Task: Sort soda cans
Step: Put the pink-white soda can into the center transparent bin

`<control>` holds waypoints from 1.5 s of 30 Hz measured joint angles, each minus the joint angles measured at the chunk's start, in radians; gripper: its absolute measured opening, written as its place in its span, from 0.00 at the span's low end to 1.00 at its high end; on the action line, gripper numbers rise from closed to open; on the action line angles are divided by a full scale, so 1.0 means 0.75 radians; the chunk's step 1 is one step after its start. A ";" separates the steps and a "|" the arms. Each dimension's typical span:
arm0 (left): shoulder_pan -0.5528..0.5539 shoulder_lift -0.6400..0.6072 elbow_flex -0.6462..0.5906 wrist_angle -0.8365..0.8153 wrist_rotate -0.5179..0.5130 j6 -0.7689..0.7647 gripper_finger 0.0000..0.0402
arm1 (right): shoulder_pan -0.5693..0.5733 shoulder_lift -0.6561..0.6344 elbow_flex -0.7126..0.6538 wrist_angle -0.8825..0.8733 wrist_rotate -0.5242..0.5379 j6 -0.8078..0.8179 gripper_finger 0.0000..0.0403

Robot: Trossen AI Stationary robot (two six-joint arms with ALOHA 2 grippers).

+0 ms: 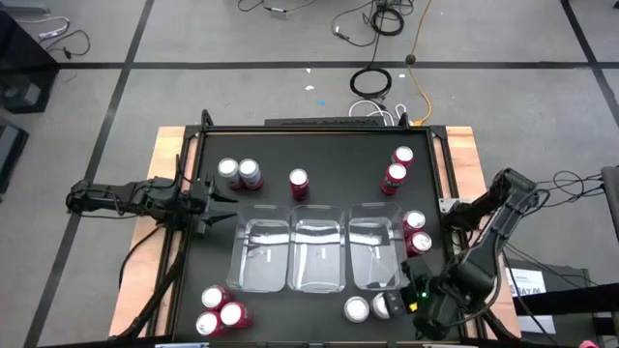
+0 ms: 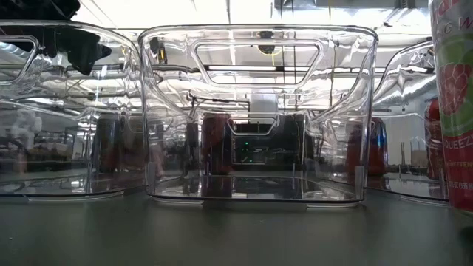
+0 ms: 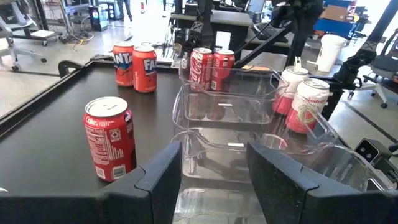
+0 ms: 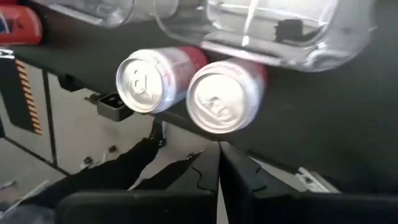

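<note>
soda cans (image 1: pixel 238 173) sitting in small groups around three clear trays (image 1: pixel 318 253) on the dark table (image 1: pixel 319 145).
two cans are standing at upper left of the high view, one (image 1: pixel 298 184) at upper centre, two (image 1: pixel 397 166) at upper right, two (image 1: pixel 417 233) at right of the trays, three (image 1: pixel 220 311) at lower left, two (image 1: pixel 369 307) at lower centre. left gripper (image 1: pixel 224 205) is hovering partly open and empty at left of the trays; right gripper (image 1: pixel 411 302) is hovering with fingers together, empty, beside the lower-centre pair.
</note>
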 joint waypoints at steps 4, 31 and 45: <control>0.000 0.000 0.001 -0.001 0.000 0.000 0.47 | -0.036 0.026 0.000 0.108 0.008 -0.001 0.08; 0.000 0.000 0.001 -0.006 -0.001 0.000 0.47 | -0.018 0.162 0.000 0.010 -0.067 -0.076 0.66; 0.000 0.000 0.001 -0.007 -0.001 0.000 0.47 | -0.018 0.226 0.000 0.073 -0.072 -0.217 0.66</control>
